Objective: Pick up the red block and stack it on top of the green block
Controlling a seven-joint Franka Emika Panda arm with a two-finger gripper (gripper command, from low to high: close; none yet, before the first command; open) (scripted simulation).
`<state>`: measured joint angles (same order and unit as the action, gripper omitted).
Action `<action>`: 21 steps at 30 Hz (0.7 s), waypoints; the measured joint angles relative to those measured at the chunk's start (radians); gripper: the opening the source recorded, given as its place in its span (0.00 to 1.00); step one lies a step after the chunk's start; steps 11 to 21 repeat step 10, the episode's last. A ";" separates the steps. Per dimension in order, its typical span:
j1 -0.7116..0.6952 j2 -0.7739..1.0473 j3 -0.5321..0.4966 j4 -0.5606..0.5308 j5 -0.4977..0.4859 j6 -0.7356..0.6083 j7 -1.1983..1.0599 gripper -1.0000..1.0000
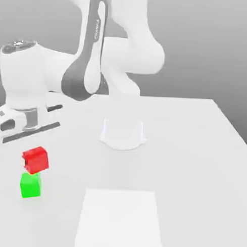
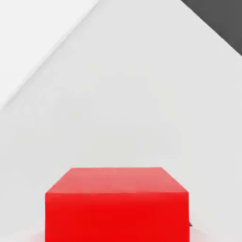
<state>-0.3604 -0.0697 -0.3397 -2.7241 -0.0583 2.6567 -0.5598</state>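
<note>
Red block (image 1: 35, 159): small matte cube, slightly tilted, directly above green block (image 1: 30, 185) and touching its top, at the exterior view's left on white table (image 1: 194, 159). Gripper (image 1: 29, 141): clenched, grasping the red block, which looms close in the hand view (image 2: 117, 208).

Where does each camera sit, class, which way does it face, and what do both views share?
Exterior view: off the arm, looking across the white table at the red block above the green block; white arm and hand show.
Hand view: on the hand, facing the red block and table beyond.
Shared: red block, table.
</note>
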 joint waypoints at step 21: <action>-0.027 0.202 0.053 0.008 0.189 0.182 -0.155 1.00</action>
